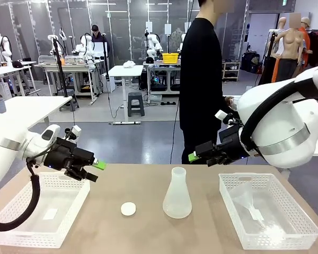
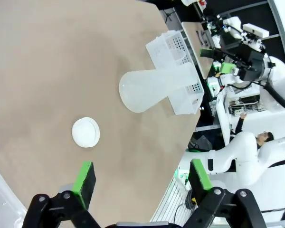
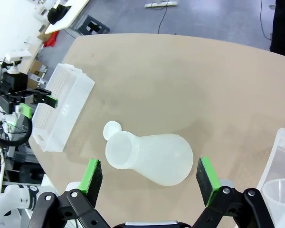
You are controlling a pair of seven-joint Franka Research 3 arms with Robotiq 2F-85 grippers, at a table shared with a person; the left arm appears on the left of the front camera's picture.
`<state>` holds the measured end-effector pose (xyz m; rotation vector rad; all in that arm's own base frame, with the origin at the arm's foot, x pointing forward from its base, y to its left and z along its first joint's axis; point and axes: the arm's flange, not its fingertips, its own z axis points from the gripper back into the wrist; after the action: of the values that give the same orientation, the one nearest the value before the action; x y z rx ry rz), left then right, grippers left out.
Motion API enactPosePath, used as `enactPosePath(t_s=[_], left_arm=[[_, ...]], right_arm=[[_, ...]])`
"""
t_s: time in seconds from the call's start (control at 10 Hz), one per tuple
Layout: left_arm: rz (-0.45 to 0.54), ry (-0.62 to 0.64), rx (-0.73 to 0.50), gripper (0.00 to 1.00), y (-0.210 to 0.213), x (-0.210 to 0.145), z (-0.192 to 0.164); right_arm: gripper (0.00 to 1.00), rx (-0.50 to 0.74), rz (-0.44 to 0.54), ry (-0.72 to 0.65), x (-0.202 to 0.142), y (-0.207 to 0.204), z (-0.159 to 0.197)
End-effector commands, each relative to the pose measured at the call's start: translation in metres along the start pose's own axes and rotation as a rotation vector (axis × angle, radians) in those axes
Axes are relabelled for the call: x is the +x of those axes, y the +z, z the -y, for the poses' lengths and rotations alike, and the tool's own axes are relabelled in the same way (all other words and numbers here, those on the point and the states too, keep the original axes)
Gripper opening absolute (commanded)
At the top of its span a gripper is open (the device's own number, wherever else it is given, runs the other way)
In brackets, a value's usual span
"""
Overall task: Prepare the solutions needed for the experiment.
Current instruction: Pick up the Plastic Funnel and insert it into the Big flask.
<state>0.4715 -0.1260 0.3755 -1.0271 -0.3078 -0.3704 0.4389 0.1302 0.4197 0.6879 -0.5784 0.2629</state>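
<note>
Two grippers hang above the tan table point(image 1: 148, 182), and I read both as wide open with nothing between the green pads: the left gripper point(image 1: 95, 171) over the inner edge of the white mesh plastic basket on the left point(image 1: 26, 241), the right gripper point(image 1: 200, 157) above the far edge, near the person in black point(image 1: 201, 79). The frosted white conical flask point(image 1: 177, 201) stands upright mid-table, with a small round white cap point(image 1: 128, 209) lying just left of it, apart. Through the frosted wall I cannot tell whether the solutions are inside. A clear plastic funnel point(image 1: 249, 203) lies in the white mesh basket on the right point(image 1: 278, 242).
</note>
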Motion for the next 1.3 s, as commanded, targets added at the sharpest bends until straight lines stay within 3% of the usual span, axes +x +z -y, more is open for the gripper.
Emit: enactPosePath(t_s=[0.0, 0.1, 0.2, 0.3, 0.4, 0.6, 0.8, 1.0, 1.2], left_arm=[[0.038, -0.016, 0.022, 1.0, 0.004, 0.001, 0.014], [0.0, 0.0, 0.0, 1.0, 0.0, 0.0, 0.0], [0.068, 0.061, -0.148, 1.0, 0.007, 0.008, -0.015], [0.111, 0.036, -0.172, 1.0, 0.015, 0.01, -0.029], [0.109, 0.014, -0.248, 1.0, 0.019, 0.008, -0.042], [0.195, 0.065, -0.357, 1.0, 0.03, 0.005, -0.05], [0.23, 0.261, -0.43, 1.0, 0.041, 0.001, -0.045], [0.148, 0.39, -0.472, 1.0, 0.05, -0.005, -0.041], [0.075, 0.428, -0.441, 1.0, 0.05, -0.007, -0.044]], right_arm=[[1.0, 0.02, 0.0, -0.015, 0.001, 0.003, 0.002], [1.0, 0.152, 0.009, -0.105, 0.006, -0.01, 0.013], [1.0, 0.355, 0.029, -0.251, 0.007, -0.013, 0.024], [1.0, 0.437, 0.07, -0.305, 0.007, -0.01, 0.034], [1.0, 0.493, 0.069, -0.364, 0.006, -0.006, 0.041], [1.0, 0.558, 0.051, -0.389, 0.003, -0.004, 0.048], [1.0, 0.647, 0.036, -0.409, -0.002, -0.006, 0.057], [1.0, 0.687, 0.043, -0.429, -0.007, -0.004, 0.067], [1.0, 0.692, 0.078, -0.418, -0.008, 0.003, 0.07]])
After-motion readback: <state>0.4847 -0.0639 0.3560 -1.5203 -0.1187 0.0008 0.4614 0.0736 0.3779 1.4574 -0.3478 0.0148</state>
